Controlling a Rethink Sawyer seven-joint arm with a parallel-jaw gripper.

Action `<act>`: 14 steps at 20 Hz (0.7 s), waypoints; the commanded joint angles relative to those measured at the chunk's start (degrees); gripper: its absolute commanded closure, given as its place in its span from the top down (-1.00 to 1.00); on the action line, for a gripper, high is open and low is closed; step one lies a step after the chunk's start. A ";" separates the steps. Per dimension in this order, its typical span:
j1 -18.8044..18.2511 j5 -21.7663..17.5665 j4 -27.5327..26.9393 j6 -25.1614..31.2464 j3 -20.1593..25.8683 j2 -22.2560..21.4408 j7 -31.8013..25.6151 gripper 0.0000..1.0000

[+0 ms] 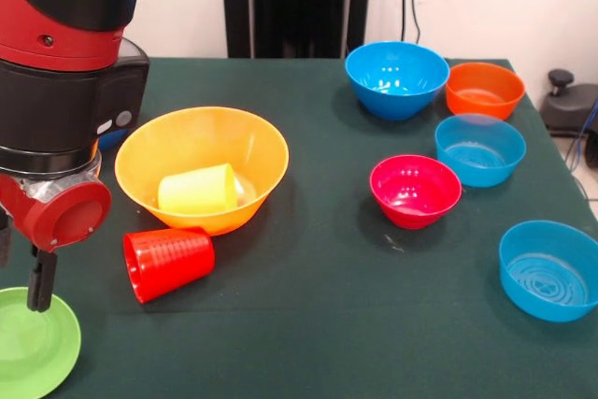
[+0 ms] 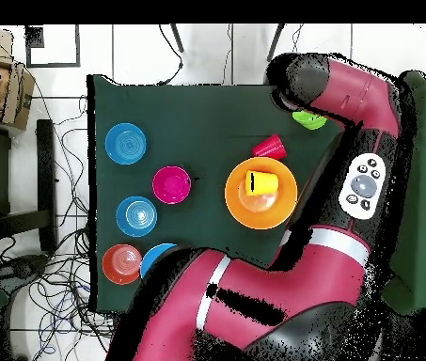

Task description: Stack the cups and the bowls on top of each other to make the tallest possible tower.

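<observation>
The big yellow-orange bowl (image 1: 201, 151) (image 2: 282, 202) stands upright left of centre with the yellow cup (image 1: 196, 191) (image 2: 261, 182) lying on its side inside it. The red ribbed cup (image 1: 168, 262) (image 2: 269, 146) lies on its side on the cloth, touching the bowl's near side. My gripper (image 1: 38, 292) hangs over the far rim of the light green plate (image 1: 33, 348) (image 2: 308, 119) at the near left corner. In the overhead view the arm hides the gripper. Nothing is stacked apart from the yellow cup in the big bowl.
On the right stand a deep blue bowl (image 1: 397, 77) (image 2: 157, 258), an orange bowl (image 1: 484, 89) (image 2: 121, 263), a pale blue bowl (image 1: 479, 149) (image 2: 136, 216), a pink-red bowl (image 1: 415, 190) (image 2: 171, 184) and another pale blue bowl (image 1: 548, 268) (image 2: 125, 144). A blue sliver (image 1: 112, 137) shows behind the arm.
</observation>
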 commanded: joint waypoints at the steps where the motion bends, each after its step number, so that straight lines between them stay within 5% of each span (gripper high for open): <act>1: 0.89 -1.60 2.92 2.35 5.67 2.41 -0.25 1.00; 8: 0.86 -1.49 0.64 3.13 5.14 3.79 0.56 1.00; 14: 0.32 -2.46 -1.52 -2.67 5.64 7.48 0.26 1.00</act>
